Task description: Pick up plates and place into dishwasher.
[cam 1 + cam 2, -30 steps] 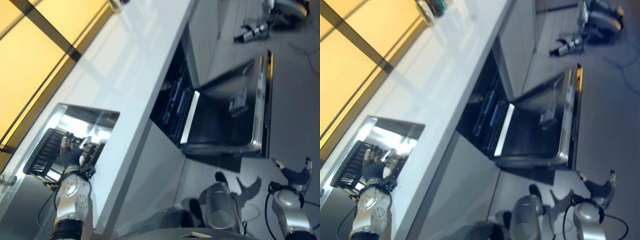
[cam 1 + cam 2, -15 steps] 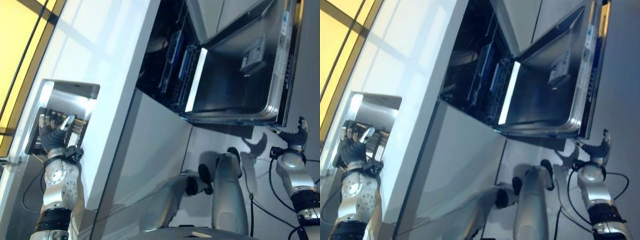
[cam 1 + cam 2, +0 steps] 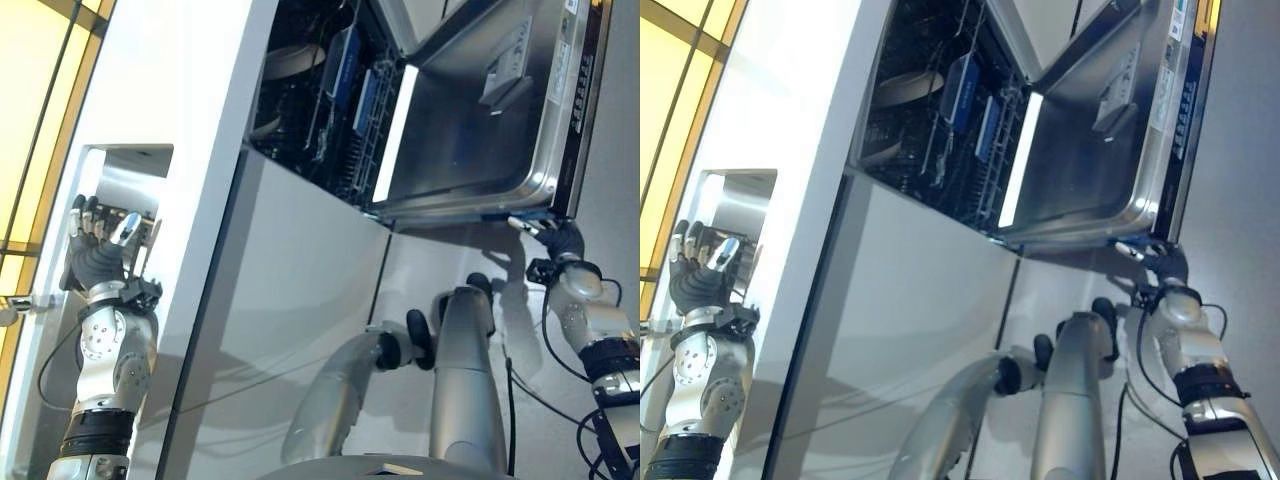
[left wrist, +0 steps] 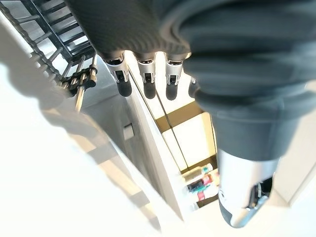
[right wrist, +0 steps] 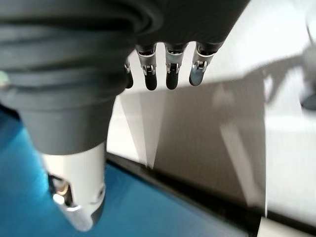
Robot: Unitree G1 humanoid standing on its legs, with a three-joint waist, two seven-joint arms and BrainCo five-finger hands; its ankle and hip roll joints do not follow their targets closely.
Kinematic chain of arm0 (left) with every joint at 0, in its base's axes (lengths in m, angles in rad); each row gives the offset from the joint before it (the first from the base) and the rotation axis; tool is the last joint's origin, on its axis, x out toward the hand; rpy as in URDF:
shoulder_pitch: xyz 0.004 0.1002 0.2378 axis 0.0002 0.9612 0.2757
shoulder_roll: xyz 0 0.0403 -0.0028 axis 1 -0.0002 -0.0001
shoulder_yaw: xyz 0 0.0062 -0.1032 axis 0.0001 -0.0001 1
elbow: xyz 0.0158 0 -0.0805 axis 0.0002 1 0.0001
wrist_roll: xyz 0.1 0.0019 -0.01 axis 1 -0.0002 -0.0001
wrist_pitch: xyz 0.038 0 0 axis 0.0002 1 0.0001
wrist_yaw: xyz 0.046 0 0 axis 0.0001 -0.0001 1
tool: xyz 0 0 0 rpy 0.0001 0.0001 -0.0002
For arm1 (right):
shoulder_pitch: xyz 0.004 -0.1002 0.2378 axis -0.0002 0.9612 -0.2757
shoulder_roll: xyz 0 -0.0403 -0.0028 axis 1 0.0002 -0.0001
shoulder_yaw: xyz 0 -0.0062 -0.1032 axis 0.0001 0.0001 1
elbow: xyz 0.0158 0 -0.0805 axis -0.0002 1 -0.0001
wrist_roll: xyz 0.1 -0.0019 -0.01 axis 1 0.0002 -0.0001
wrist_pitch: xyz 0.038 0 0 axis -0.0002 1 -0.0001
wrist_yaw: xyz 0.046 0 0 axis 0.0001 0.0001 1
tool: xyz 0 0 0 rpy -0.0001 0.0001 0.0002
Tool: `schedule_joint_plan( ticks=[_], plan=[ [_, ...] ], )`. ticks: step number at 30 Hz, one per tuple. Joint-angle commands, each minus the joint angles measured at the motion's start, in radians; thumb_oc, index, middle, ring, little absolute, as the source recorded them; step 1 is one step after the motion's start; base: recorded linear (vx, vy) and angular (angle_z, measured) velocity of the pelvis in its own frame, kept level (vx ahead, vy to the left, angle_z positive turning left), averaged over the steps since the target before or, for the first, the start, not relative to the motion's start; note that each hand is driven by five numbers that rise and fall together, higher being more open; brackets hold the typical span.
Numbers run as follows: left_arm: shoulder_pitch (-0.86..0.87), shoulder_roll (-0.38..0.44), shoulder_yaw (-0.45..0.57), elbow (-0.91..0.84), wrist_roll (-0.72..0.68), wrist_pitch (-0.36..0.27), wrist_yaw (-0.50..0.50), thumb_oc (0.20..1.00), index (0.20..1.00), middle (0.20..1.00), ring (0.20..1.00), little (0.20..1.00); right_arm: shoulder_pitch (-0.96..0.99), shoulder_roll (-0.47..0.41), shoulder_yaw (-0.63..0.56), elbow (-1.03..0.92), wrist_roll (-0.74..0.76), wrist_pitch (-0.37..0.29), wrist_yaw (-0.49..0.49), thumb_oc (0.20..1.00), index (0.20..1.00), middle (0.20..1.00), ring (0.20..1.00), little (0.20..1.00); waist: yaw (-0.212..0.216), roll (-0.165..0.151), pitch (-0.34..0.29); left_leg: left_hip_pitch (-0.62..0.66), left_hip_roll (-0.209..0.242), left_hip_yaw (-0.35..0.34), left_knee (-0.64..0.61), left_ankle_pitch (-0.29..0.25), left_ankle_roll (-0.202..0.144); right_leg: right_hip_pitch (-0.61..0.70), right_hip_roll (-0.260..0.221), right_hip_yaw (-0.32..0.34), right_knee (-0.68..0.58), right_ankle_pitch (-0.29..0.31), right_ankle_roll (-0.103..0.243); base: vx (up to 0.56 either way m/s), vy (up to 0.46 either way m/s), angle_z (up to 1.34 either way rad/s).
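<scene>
The left hand (image 3: 97,262) is held over the sink (image 3: 128,165) set in the white counter (image 3: 190,110), with its fingers (image 4: 146,81) stretched out and relaxed and nothing grasped, just beside a dark wire rack (image 4: 59,34). The right hand (image 3: 1162,262) is seen low beside the front edge of the open dishwasher door (image 3: 500,130), its fingers (image 5: 170,74) straight and empty. A plate (image 3: 902,88) is seen inside the dishwasher (image 3: 940,120), in the rack.
</scene>
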Motion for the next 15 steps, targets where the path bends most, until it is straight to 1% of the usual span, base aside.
schedule_joint_plan(
  ticks=[1, 4, 6, 10, 15],
  plan=[
    [0.026, -0.149, -0.231, 0.042, 0.005, 0.038, -0.049, 1.0, 1.0, 1.0, 1.0, 1.0, -0.386, 0.081, 0.049, -0.131, 0.147, -0.103, 0.189, 1.0, 1.0, 1.0, 1.0, 1.0, 0.016, 0.119, 0.155, -0.002, -0.026, 0.014, 0.04, -0.034, -0.047, 0.035, 0.0, -0.016, 0.131, -0.167, -0.082, 0.08, 0.096, 0.19],
    [0.02, -0.148, -0.237, 0.053, -0.002, 0.043, -0.072, 1.0, 1.0, 1.0, 1.0, 1.0, -0.39, 0.144, 0.088, -0.223, 0.14, -0.096, 0.25, 1.0, 1.0, 1.0, 1.0, 1.0, 0.02, 0.123, 0.155, -0.006, -0.026, 0.016, 0.038, -0.031, -0.045, 0.035, -0.004, -0.011, 0.123, -0.158, -0.078, 0.06, 0.049, -0.16],
    [0.024, -0.148, -0.235, 0.047, -0.007, 0.047, -0.085, 1.0, 1.0, 1.0, 1.0, 1.0, -0.382, 0.16, 0.115, -0.304, 0.115, -0.083, 0.267, 1.0, 1.0, 1.0, 1.0, 1.0, 0.021, 0.12, 0.155, -0.001, -0.025, 0.016, 0.024, -0.022, -0.045, 0.041, -0.005, -0.012, 0.108, -0.149, -0.074, 0.03, 0.044, -0.03],
    [0.026, -0.152, -0.223, 0.039, -0.012, 0.063, -0.101, 1.0, 1.0, 1.0, 1.0, 1.0, -0.35, 0.205, 0.166, -0.484, 0.046, -0.051, 0.339, 1.0, 1.0, 1.0, 1.0, 1.0, 0.025, 0.102, 0.155, 0.024, -0.022, 0.007, -0.012, -0.002, -0.049, 0.071, -0.003, -0.018, 0.055, -0.123, -0.064, 0.03, 0.039, 0.19],
    [0.025, -0.15, -0.209, 0.04, -0.022, 0.087, -0.105, 1.0, 1.0, 1.0, 1.0, 1.0, -0.355, 0.224, 0.228, -0.599, -0.065, 0.0, 0.367, 1.0, 1.0, 1.0, 1.0, 1.0, 0.037, 0.072, 0.155, 0.075, -0.021, -0.016, -0.054, 0.018, -0.055, 0.135, 0.001, -0.036, -0.019, -0.093, -0.049, 0.04, 0.018, 0.0]
  ],
)
